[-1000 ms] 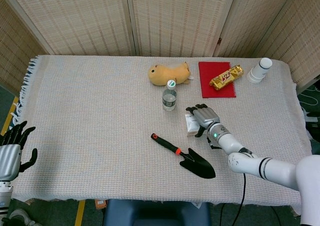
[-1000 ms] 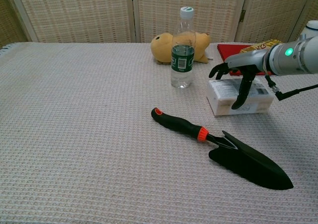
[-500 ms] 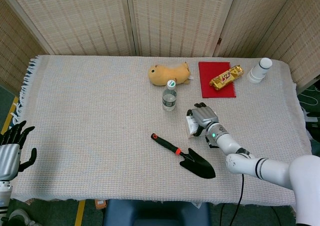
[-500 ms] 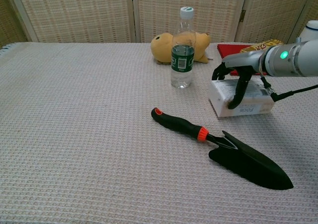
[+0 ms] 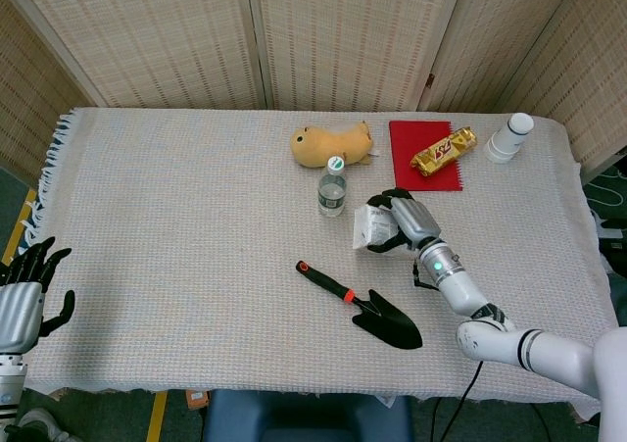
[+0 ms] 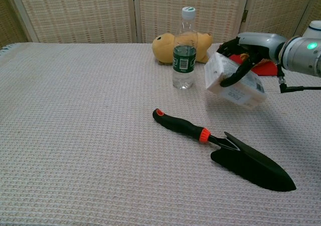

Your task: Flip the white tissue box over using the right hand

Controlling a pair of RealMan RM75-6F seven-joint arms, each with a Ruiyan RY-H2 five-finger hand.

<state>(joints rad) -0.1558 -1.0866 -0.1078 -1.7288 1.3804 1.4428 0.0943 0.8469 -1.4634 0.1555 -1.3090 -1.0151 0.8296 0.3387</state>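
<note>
Woven screens stand behind the table (image 5: 176, 217), which wears a pale waffle-weave cloth; the right hand (image 5: 409, 219) grips the white tissue box (image 6: 231, 81), fingers (image 6: 235, 76) curled over its top and front face; the box is tilted, clear of the cloth in the chest view, hanging just right of the water bottle (image 6: 185, 49) and above the trowel's blade end; the black trowel (image 6: 228, 152) with its orange-tipped handle lies flat on the cloth in front; behind the bottle sits a yellow plush toy (image 5: 329, 145); beside that, a red notebook (image 5: 423, 158) with a gold snack bar (image 5: 443, 151) lying across it; a white cup (image 5: 509, 137) stands at the far right corner; over at the near left edge the left hand (image 5: 22, 297) hangs off the table, fingers spread, holding nothing, well apart from everything else.
</note>
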